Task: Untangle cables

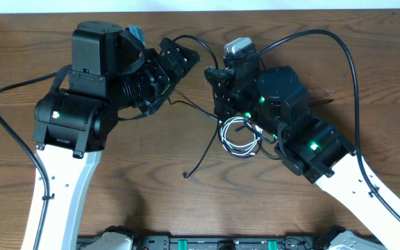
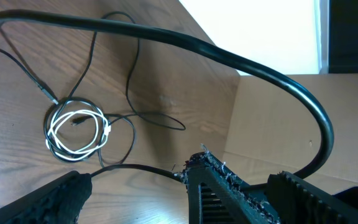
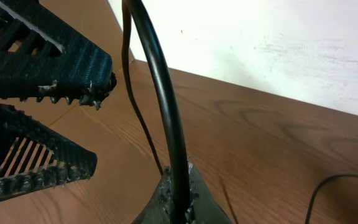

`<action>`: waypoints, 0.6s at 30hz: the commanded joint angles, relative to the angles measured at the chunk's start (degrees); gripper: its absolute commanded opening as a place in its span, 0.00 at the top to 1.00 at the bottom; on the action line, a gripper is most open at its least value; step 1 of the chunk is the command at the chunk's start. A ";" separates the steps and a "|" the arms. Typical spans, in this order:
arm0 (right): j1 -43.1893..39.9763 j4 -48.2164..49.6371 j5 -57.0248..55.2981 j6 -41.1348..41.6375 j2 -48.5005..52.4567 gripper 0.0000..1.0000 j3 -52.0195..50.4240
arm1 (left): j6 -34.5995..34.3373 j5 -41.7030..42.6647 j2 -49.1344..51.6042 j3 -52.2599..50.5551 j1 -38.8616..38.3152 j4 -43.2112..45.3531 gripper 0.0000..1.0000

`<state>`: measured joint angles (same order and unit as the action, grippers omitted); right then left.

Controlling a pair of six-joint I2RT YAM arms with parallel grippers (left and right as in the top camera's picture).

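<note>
The left arm's black ridged fingers hang spread apart above the brown wooden bench. The right wrist view shows both of them with a wide gap and nothing visible in it. The right arm's fingers face them, just across. In the right wrist view they are pressed together at the bottom edge around a black cord, which rises from between them to the top of the picture. It is so near the lens that its true thickness cannot be judged. A small coil of thin white cord wound together with thin black cord lies flat on the bench, partly under the right arm. In the left wrist view the coil shows white loops inside black ones. From the coil, a long thin black cord trails left and down across the bench to a free end near its middle. A thick black arm cable arches over the right arm. A brown cardboard box stands at the bench's edge.
</note>
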<state>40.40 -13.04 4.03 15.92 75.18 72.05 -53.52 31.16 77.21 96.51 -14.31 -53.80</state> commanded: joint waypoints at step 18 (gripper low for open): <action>0.17 0.00 -0.66 0.76 -0.81 0.99 1.01 | -1.79 -0.35 1.14 0.31 0.24 0.28 0.05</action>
<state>40.40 -13.04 4.03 16.10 75.18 72.05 -54.68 31.16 78.13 96.51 -14.28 -53.60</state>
